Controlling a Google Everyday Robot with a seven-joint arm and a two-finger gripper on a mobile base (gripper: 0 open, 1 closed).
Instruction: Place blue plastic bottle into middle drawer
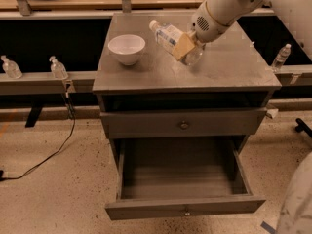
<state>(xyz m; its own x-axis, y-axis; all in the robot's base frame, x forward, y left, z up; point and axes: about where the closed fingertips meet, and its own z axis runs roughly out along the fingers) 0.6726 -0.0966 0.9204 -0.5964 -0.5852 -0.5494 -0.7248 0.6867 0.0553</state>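
Note:
The blue plastic bottle (168, 37), clear with a white cap and a pale label, is held tilted just above the grey cabinet top (229, 65), its cap pointing up and left. My gripper (186, 48) comes in from the upper right and is shut on the bottle's lower half, with a tan finger pad (182, 46) across it. The middle drawer (183, 209) is pulled open at the bottom of the cabinet, below and in front of the bottle. Its deep tray shows nothing inside.
A white bowl (126, 48) stands on the cabinet top left of the bottle. A shut drawer with a larger knob (184, 125) sits above the open one. Small clear bottles stand on the side ledges at left (57, 68) and right (281, 56). A cable (53, 152) lies on the floor.

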